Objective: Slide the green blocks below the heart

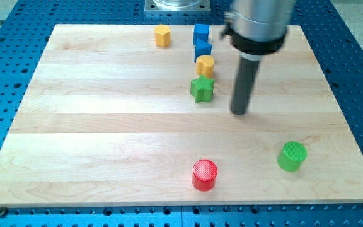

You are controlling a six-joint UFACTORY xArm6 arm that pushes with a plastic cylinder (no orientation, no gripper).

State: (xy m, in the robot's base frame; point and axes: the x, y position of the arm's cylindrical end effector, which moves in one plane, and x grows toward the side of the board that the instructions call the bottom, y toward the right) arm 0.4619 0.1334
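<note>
A green star block (202, 89) lies on the wooden board (93, 126), above its centre. A green cylinder (292, 156) stands at the lower right. A rounded yellow block (205, 65), which may be the heart, sits just above the green star and almost touches it. My tip (239, 112) rests on the board to the right of the green star and slightly below it, a short gap away. The tip is well above and to the left of the green cylinder and touches no block.
Two blue blocks (201, 33) (203, 49) stand in a column above the rounded yellow block. A yellow hexagon (162, 35) is at the top, left of them. A red cylinder (205, 174) stands near the bottom edge. A blue perforated table (5, 94) surrounds the board.
</note>
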